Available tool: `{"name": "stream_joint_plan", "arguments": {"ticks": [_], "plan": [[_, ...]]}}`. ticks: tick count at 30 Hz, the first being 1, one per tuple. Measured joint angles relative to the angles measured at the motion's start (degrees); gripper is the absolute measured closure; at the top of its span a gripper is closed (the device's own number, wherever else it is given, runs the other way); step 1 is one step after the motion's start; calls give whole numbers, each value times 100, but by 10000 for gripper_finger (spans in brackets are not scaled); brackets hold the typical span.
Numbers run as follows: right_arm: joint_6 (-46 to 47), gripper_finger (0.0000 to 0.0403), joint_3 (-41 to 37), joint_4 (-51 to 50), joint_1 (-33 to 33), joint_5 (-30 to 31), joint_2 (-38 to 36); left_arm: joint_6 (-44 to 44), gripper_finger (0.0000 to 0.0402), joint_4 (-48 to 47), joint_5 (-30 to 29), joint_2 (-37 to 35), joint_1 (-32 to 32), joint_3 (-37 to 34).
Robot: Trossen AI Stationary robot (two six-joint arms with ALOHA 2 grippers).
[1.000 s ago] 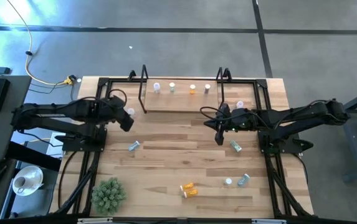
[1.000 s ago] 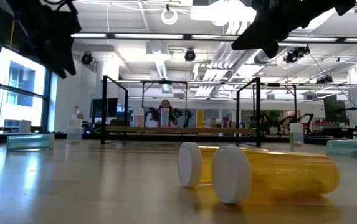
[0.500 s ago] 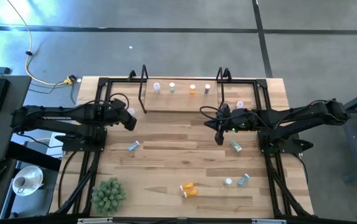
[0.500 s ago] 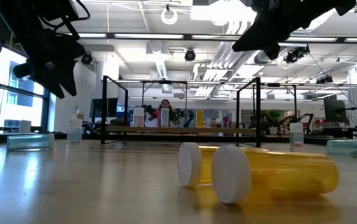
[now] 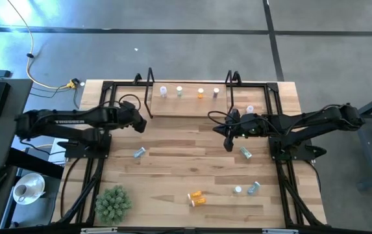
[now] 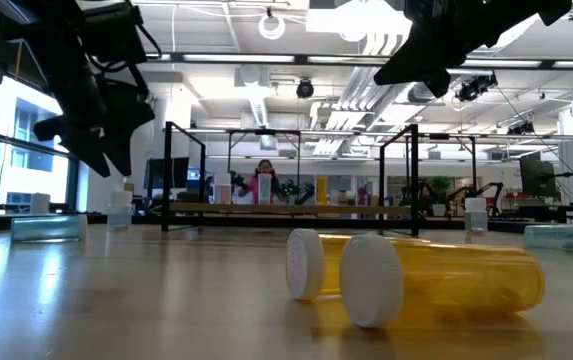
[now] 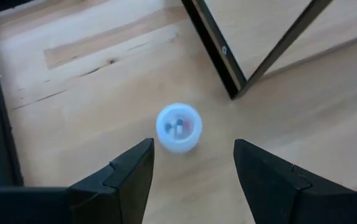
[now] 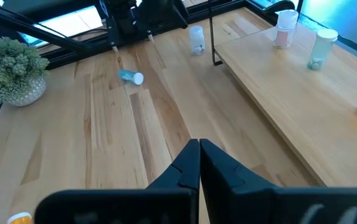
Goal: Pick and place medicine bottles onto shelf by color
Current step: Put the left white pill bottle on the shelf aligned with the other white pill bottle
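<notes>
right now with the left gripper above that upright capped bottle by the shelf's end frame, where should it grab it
Judging by the bottle standing upright, cap up, between the open left gripper fingers: come straight down and pinch its round sides just under the cap, clear of the shelf frame.

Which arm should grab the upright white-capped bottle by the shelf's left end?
Left. Its tool hangs open directly above that bottle, beside the shelf frame. The right tool is shut, out at mid-table.

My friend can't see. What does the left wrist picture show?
An upright little bottle with a white cap stands on the wooden table, seen from above. The left tool hangs open above it, beside the shelf's black frame.
</notes>
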Motion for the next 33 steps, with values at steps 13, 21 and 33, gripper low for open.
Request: {"name": "stream_joint_plan", "arguments": {"ticks": [13, 21, 33], "plan": [[-2, 402, 0, -6, 0, 2, 1, 2, 193, 301, 86, 525, 344, 0], [-2, 402, 0, -17, 0, 0, 1, 4, 193, 378, 43, 840, 496, 2], [-2, 402, 0, -21, -2, -2, 1, 198, 206, 670, 67, 1241, 602, 2]]}}
